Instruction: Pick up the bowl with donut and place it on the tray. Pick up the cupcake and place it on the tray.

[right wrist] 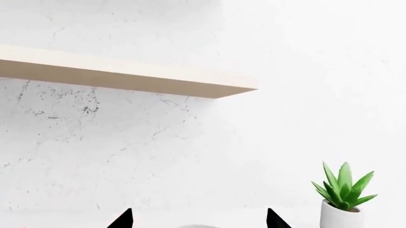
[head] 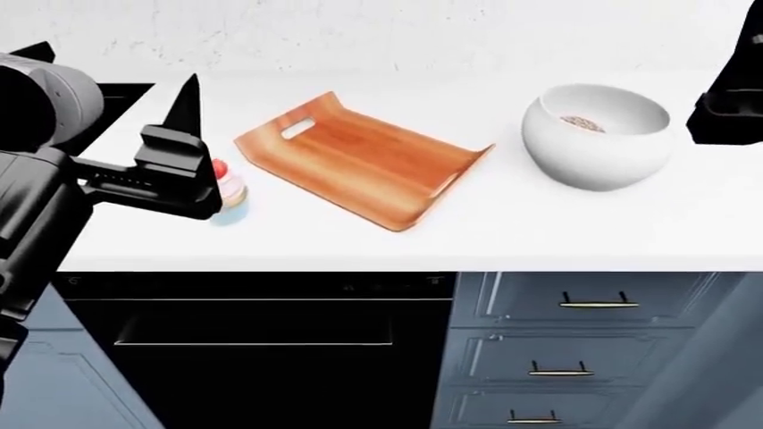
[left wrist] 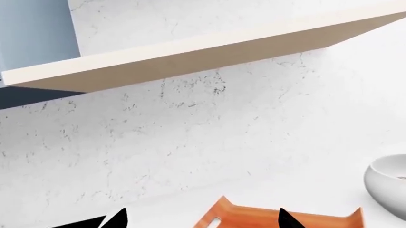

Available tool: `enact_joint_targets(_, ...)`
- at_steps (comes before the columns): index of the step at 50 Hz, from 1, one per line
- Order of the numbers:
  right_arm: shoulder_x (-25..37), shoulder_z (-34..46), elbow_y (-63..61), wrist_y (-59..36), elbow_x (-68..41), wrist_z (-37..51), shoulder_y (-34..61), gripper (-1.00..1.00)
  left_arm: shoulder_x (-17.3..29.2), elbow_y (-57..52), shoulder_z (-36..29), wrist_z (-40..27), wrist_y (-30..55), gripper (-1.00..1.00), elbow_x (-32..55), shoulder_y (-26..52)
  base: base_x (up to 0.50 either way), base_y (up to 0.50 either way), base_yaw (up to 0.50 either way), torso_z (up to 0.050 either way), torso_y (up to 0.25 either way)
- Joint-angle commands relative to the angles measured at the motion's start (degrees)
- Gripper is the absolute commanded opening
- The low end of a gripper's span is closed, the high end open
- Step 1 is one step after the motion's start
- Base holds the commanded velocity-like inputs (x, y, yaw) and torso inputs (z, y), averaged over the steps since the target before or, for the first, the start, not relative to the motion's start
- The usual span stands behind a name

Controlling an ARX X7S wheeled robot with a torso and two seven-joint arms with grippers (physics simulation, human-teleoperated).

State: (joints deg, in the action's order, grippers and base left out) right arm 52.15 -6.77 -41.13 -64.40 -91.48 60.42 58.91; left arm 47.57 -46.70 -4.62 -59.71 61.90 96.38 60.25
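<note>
The orange-brown wooden tray [head: 357, 161] lies at an angle on the white counter [head: 537, 223], and one end shows in the left wrist view [left wrist: 311, 222]. The white bowl [head: 596, 134] stands to its right with the donut [head: 583, 122] inside; its side shows in the left wrist view [left wrist: 387, 185]. The cupcake [head: 229, 192] stands left of the tray, partly hidden behind my left gripper [head: 116, 63]. My left gripper [left wrist: 203, 218] is open and empty, above the counter's left part. My right gripper [head: 730, 98] is at the right edge beside the bowl; the right wrist view shows it [right wrist: 198, 219] open and empty.
A beige wall shelf [left wrist: 190, 52] hangs over the marble backsplash, also in the right wrist view [right wrist: 127, 73]. A small potted succulent [right wrist: 343, 202] stands by the wall. A dark cooktop [head: 120, 94] lies at the counter's left. An oven [head: 250, 331] and drawers [head: 584, 331] sit below.
</note>
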Motion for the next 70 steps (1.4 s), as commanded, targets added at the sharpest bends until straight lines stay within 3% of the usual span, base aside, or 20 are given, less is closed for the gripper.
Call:
enact_joint_targets(1, 0.16, -0.01, 0.19, 0.38, 0.01, -0.61, 0.11, 1.00, 0.27, 0.19, -0.59, -0.42, -0.04, 1.00, 0.43, 0.88, 0.09, 0.00, 0.00, 0.000, 0.000)
enact_joint_targets(70, -0.63, 3.13, 1.15, 1.87, 1.01, -2.00, 2.93, 1.00, 2.33, -0.39, -1.98, -3.39, -1.77, 1.00, 4.00, 2.58, 0.17, 0.00, 0.00, 0.000, 0.000)
